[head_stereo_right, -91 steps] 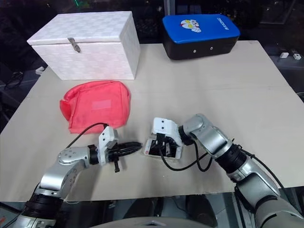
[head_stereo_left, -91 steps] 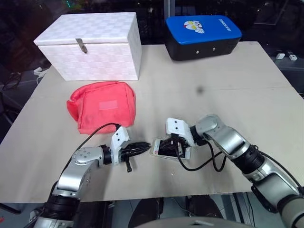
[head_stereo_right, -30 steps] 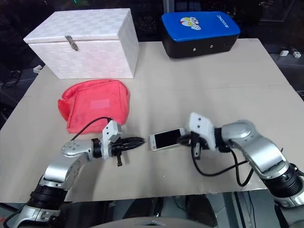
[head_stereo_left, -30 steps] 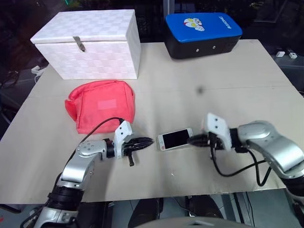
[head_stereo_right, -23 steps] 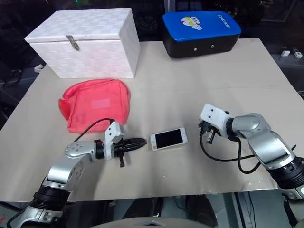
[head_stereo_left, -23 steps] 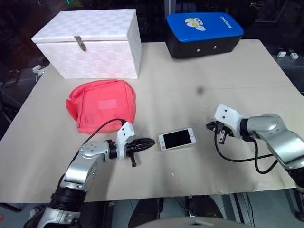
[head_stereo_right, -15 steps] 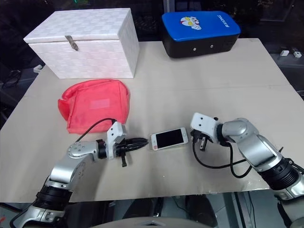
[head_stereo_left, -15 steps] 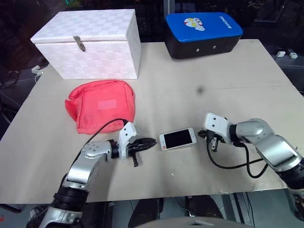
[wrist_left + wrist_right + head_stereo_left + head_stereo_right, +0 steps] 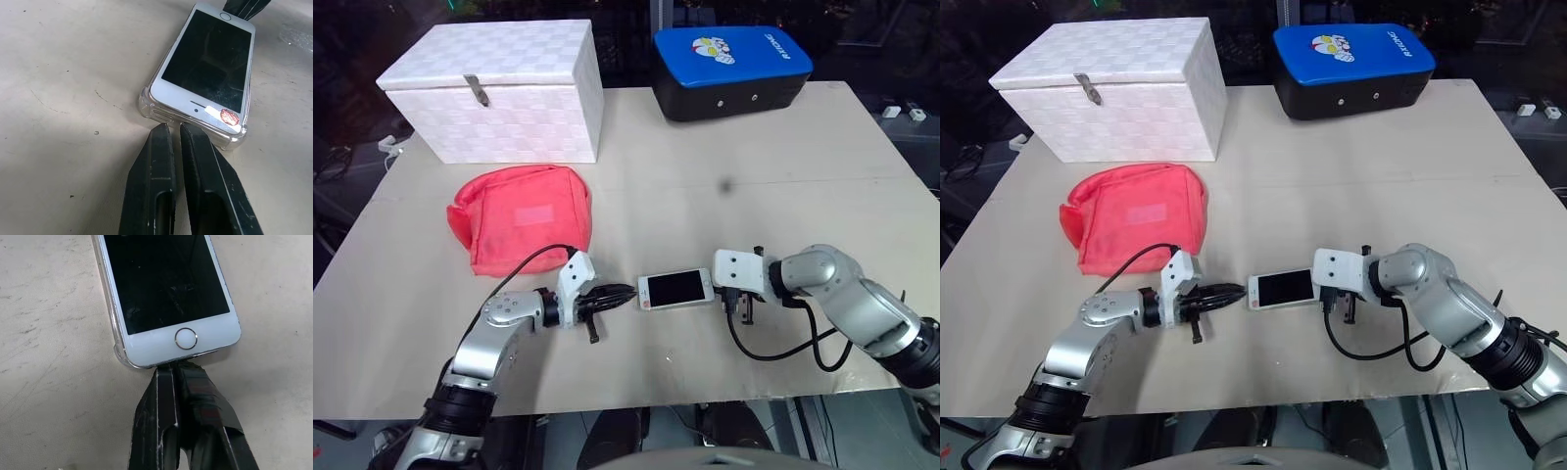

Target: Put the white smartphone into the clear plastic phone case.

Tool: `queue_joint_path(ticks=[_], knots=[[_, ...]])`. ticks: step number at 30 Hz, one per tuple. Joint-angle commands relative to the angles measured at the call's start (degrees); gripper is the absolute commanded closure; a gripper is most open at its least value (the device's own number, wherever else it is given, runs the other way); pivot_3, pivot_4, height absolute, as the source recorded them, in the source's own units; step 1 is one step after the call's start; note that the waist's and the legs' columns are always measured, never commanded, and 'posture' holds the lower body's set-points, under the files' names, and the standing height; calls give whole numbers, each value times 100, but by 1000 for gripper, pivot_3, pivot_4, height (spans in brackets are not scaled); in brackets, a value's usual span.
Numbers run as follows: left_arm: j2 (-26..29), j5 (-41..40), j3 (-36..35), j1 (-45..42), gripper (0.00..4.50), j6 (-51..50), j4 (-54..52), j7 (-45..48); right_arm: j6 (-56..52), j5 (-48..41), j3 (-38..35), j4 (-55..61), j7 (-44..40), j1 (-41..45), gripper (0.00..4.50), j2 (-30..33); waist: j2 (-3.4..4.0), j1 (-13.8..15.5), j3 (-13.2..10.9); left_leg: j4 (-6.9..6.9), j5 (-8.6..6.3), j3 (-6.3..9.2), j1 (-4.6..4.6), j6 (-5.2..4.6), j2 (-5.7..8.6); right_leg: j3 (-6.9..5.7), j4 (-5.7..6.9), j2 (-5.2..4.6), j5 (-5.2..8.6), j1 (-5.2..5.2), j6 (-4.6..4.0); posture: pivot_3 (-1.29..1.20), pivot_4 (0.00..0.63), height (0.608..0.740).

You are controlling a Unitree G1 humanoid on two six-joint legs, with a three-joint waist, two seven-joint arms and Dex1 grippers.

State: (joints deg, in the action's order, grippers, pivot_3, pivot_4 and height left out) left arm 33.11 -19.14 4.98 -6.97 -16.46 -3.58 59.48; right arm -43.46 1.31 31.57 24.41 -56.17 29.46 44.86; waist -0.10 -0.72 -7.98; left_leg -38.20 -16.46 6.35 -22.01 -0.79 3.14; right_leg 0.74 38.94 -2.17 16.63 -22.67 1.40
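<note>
1. L gripper point(image 9: 174, 128): fingers nearly together, a thin slit between them, holding nothing. Tips sit just short of the earpiece end of the white smartphone point(image 9: 205, 66), near or touching the case corner; contact can't be confirmed.
2. R gripper point(image 9: 175, 368): fingers pressed together, holding nothing. Tips butt against the home-button end of the phone, right at the rim of the clear plastic phone case point(image 9: 115, 335).
3. Location: phone + case lie flat on the table point(image 9: 783, 157), directly betw. the two grippers, one short end facing each.
4. Step in hand (judgement): seating/pressing stage. Phone appears already inside the shell, grippers bracketing both ends as if squeezing it home.
5. Next move calls for (judgement): a light, steady push along the long axis or down on any corner not clipped in, w/ the opposite gripper as a stop. Too much push could skate the whole thing across the table.
6. Phone, appearance: white bezel, dark glossy screen w/ faint smudges, round home button, small reddish mark by the earpiece end.
7. Case, appearance: transparent, visible as a glinting rim round the edges + bulged corners. Full seating on all sides can't be told.
</note>
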Motion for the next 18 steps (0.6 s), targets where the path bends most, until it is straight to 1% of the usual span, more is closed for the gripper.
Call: queue_joint_path(ticks=[1, 2, 4, 6, 9, 10, 11, 13, 14, 18], knots=[[-75, -45, 48, -72, 4171, 39, -51, 21, 216, -39, -156, 356, -100, -7, 4500, 50, 0, 3, 0, 0, 0, 0, -1, 0, 0, 0, 0, 0, 0, 0, 0, 0, 150, 740], [-75, -44, 40, -59, 4171, 53, -37, 31, 163, -104, -322, 375, 5, -76, 4500, -16, 0, 8, 0, -1, 0, 0, -2, 0, 0, 0, -1, 0, 0, 0, 0, 0, 150, 740], [-72, -89, -28, -44, 4171, 38, 11, 41, 91, -310, -884, 367, 274, -296, 4500, -178, -1, 13, -1, -1, 0, 0, -3, 0, 0, -1, -2, 0, 0, -1, 0, 0, 150, 740], [-72, -141, -98, -43, 4171, -4, 55, 28, 115, -387, -1211, 381, 308, -490, 4500, -104, -1, 14, -1, 0, 0, 1, -4, 0, 0, -1, -1, -1, 0, -1, 0, 0, 150, 740], [-81, -178, -162, -43, 4171, -17, 121, 7, 127, -1128, -2144, 626, 96, -889, 4500, -99, -2, 31, -2, -1, 0, 2, -5, 0, 0, -2, -3, -1, 0, 0, 0, 0, 150, 740], [-86, -193, -175, -44, 4171, -25, 137, -1, 114, -1291, -2297, 675, 64, -935, 4500, -114, -2, 27, -2, -1, -1, 1, -5, -1, 0, -2, -3, -1, 0, 0, 0, 0, 150, 740], [-93, -199, -171, -47, 4171, -27, 150, -5, 81, -1466, -2374, 679, 104, -870, 4500, -270, -2, 16, -2, 0, -1, 1, -5, -1, 0, -2, -3, -1, 0, 0, 0, 0, 150, 740], [-151, -260, -187, -54, 4171, -97, 170, -45, 6, -1743, -2246, 557, 228, -639, 4500, -740, -2, -34, -2, 0, 0, 1, 1, -1, -1, 1, 1, 1, 0, 3, 0, 0, 150, 740], [-159, -253, -179, -60, 4171, -96, 179, -39, 81, -1719, -2055, 461, 228, -533, 4500, -878, -2, -54, -2, 0, 0, -1, 6, -1, -2, 3, 4, 4, 0, 6, 0, 0, 150, 740], [-209, -274, -189, -92, 4171, -186, 151, -73, 579, -1187, -1023, -288, 192, -70, 4500, -1310, -2, -6, -2, -4, 0, -1, 11, -1, -3, 1, 16, 6, 0, 7, -1, 0, 150, 740]])
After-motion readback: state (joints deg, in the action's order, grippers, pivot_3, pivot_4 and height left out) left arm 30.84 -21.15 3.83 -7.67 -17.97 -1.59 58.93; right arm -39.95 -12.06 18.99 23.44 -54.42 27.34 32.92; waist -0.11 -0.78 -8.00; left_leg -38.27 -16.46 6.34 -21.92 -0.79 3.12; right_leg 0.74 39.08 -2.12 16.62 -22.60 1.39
